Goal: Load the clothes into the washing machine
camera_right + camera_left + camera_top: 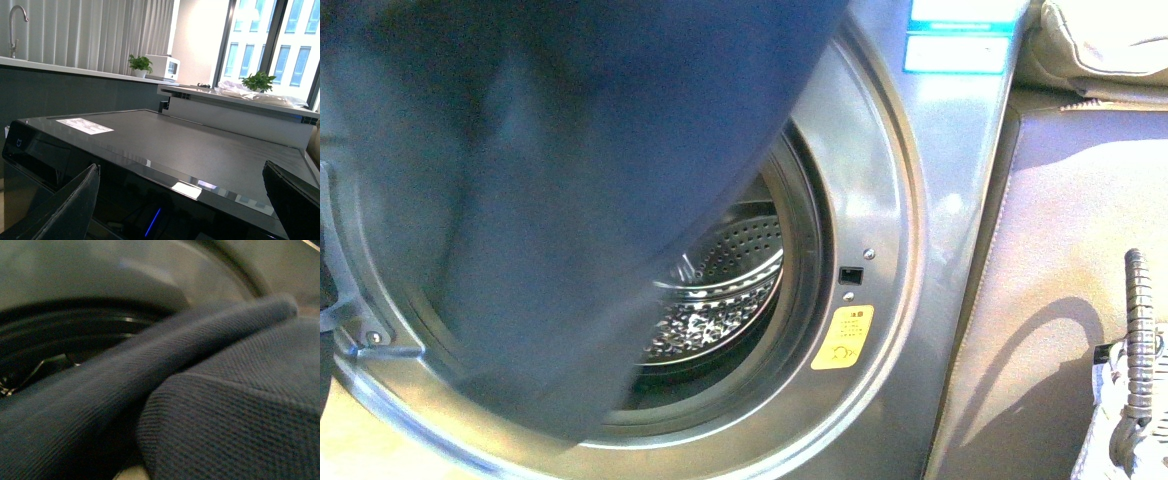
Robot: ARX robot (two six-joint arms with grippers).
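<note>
Up beside the washing machine [200, 145] top, the right gripper [181, 167] gapes empty; clothes [550, 180] hide the left gripper's state.

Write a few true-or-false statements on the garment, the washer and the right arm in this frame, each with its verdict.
1. The dark navy-blue fabric garment covers most of the round porthole of the silver-grey front-loading washing machine. True.
2. The perforated steel drum is fully hidden. False: part of it shows at the opening's lower right.
3. The right end effector is shut on the garment. False: it is open, with nothing between its fingers.
4. A yellow rectangular sticker sits right of the porthole. True.
5. The white woven basket stands left of the machine. False: it is on the right.
</note>
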